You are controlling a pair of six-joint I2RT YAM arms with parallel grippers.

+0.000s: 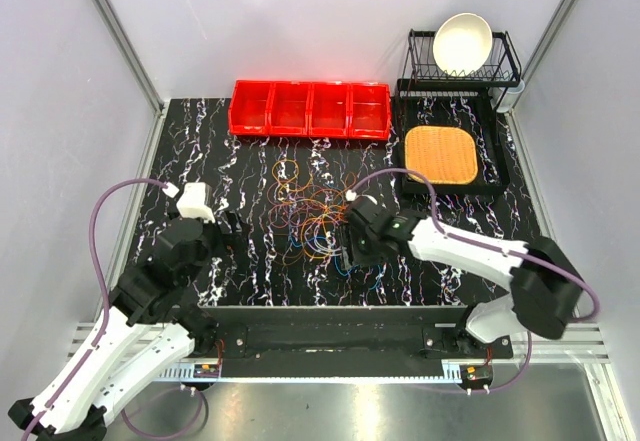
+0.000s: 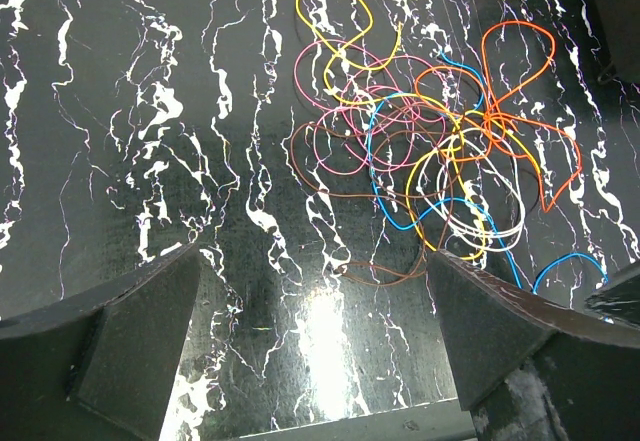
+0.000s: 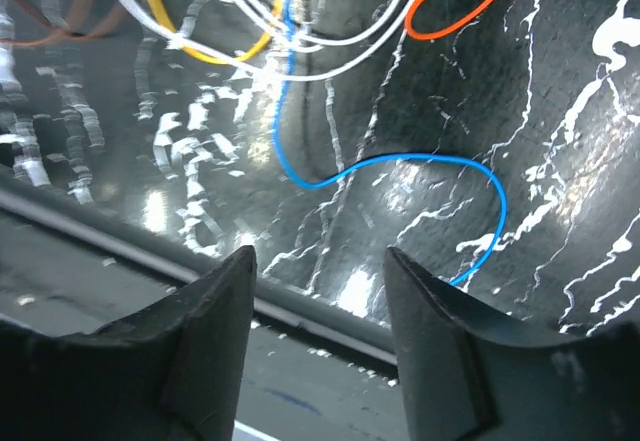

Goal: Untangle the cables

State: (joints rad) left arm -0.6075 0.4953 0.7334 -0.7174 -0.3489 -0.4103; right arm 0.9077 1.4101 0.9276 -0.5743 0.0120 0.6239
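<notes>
Top view. The cables point(image 1: 310, 211) lie in one loose tangle at the middle of the bench point(image 1: 250, 151), a little nearer its near edge than its far one. The red bins point(image 1: 310, 109) sit along the far edge. A black tray point(image 1: 490, 166) carrying a woven mat point(image 1: 441, 154) takes the far right corner, and beyond it stands a dish rack point(image 1: 500, 66) with a white bowl point(image 1: 462, 41). The left gripper point(image 1: 232, 223) hangs over bare bench just left of the tangle, apart from it. The right gripper point(image 1: 348, 246) is at the tangle's near right fringe, low over the strands. From here I cannot tell how far either pair of jaws stands apart.

Left wrist view. The left gripper point(image 2: 312, 261) has its jaws spread wide with nothing but bare marbled surface between them. The cables point(image 2: 440, 131) lie beyond the fingertips and off to the right: yellow, pink, orange, blue, white and brown loops crossing one another. No strand touches either finger.

Right wrist view. The right gripper point(image 3: 318, 256) has its jaws partly apart, with a clear gap and nothing gripped in it. The fingertips sit over the bench's near edge. A blue cable point(image 3: 400, 161) curves across just beyond them and drops towards the right finger; contact cannot be judged. White point(image 3: 330, 71), yellow point(image 3: 190, 46) and orange point(image 3: 450, 16) strands cross farther out.
</notes>
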